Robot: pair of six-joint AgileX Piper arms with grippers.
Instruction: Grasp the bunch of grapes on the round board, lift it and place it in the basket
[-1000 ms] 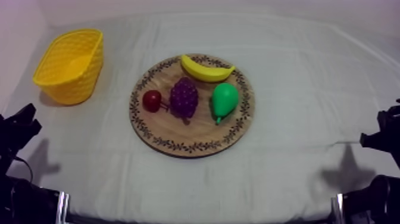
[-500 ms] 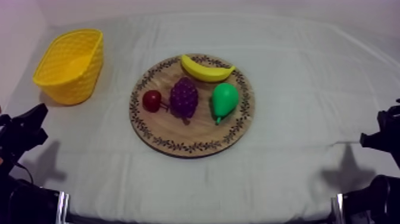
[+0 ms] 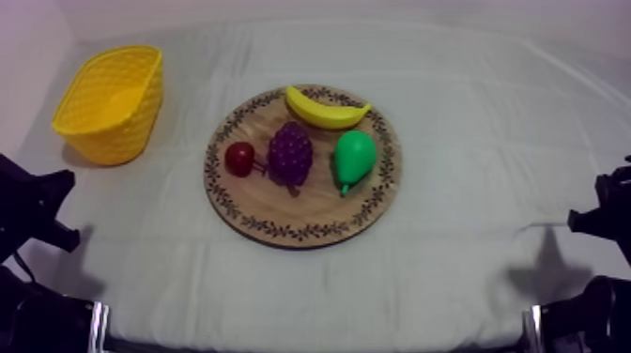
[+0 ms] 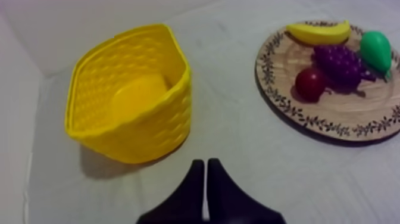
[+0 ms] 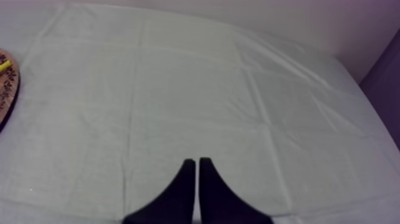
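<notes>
**While the grapes are lying on the board, the job is not yet starting**

As things are standing, no part of the task is showing as done. The bunch of grapes [image 3: 290,153] is sitting near the middle of the wooden board [image 3: 300,228], just beside the small red fruit [image 3: 239,159] on one side and near the pear [image 3: 354,158] on the other. The banana [image 3: 326,110] is lying along the far rim behind it. Nothing is gripping or touching the bunch. The yellow basket [image 3: 120,139] is standing on the table [image 3: 469,268] at the left, well apart from the board, and it is looking empty — its bare floor is showing in the left wrist view.

The left gripper [image 4: 205,167] is hanging over the cloth, short of both basket and board, its jaws lying together as a narrow wedge and clamping nothing. The right gripper [image 5: 194,162] is hovering over bare cloth at the other side, jaws likewise together, with the board's rim well off from it. From above, both arms are reading as dark shapes at the table's edges; the left one is probably raised a little, though its pose is hard to make out there.

Everything is remaining, I judge — reaching to the board, parting the jaws, closing on the bunch, lifting, carrying it across and releasing it into the basket. The left arm is looking better placed, being on the basket's side.
</notes>
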